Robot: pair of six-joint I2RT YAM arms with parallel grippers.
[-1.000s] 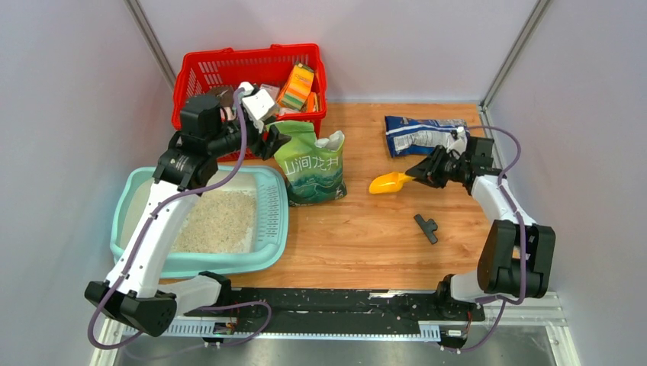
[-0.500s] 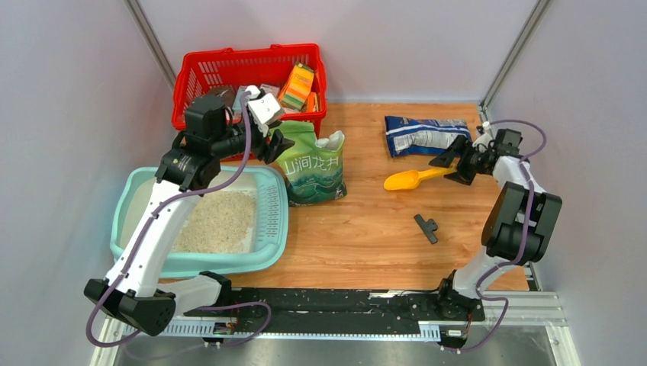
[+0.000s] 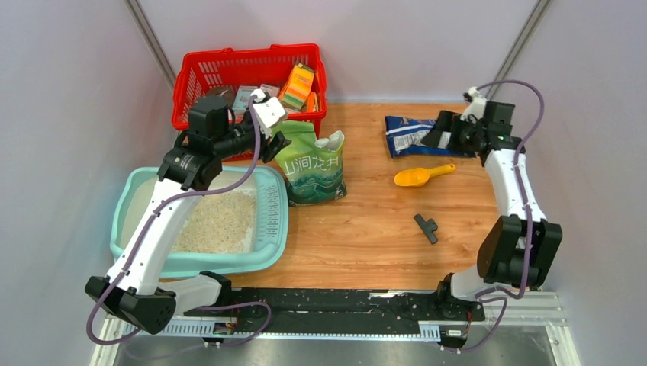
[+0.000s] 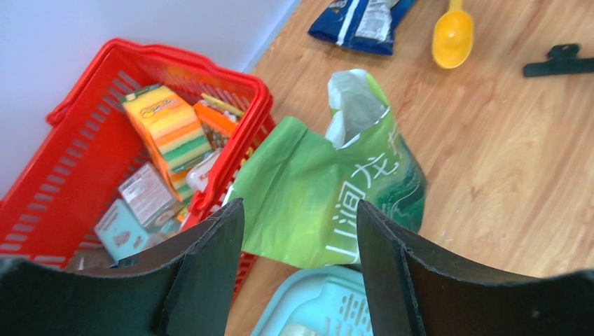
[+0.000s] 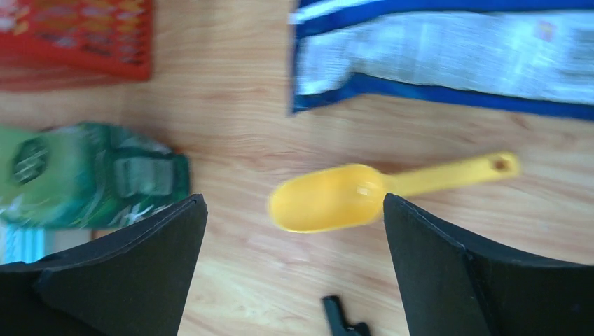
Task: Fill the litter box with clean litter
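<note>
Top external view first: we see the litter box [image 3: 229, 264] on the left side of the table [image 3: 366, 244], near the arm bases. The clean litter [image 3: 217, 221] lies as a loose pale heap in its white inside. The left arm [image 3: 156, 221] reaches across the box towards the far side. Its jaws hang just beside the top left corner of the green printed bag [image 3: 313, 169], which sits right of the box's far corner. Behind them stands the red mesh basket [image 3: 200, 70] with a striped sponge pack [image 3: 296, 85] and some small boxes inside.

In the left wrist view we find the two dark fingers [image 4: 203, 266] standing apart, with the green bag beyond them and nothing clamped between. We cannot tell whether the left finger brushes the bag's flap. A corner of the teal tray shows just under the bag there.

On the right, the right arm [image 3: 510, 191] stretches to the far side of the table. Its jaws are above the near end of the blue and white bag [image 3: 416, 133], which lies flat. The yellow scoop [image 3: 421, 176] lies on the wood just in front of that bag, clear of the arm. The right wrist view shows these jaws spread wide and empty, looking down on the scoop and apart from it. A small black clip [image 3: 427, 227] lies nearer to us, apart from the scoop.
</note>
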